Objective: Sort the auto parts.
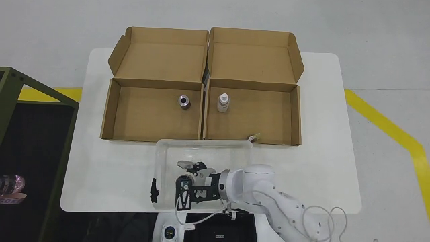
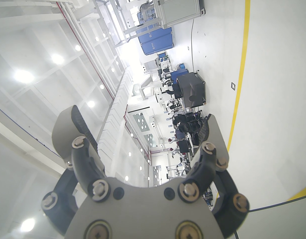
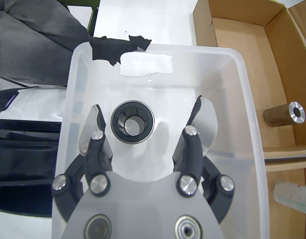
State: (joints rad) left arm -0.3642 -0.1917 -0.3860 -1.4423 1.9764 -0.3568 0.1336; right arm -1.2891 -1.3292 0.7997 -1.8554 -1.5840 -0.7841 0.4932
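White table's clear bin holds a black-rimmed cylindrical bearing beneath released right fingers.

**Right gripper hangs open at table's near edge**

The right arm bends in over the table's near edge, wrist turned toward the left side. Its gripper is angled down with the jaws spread wide. The left gripper faces away from the table, jaws likewise parted.
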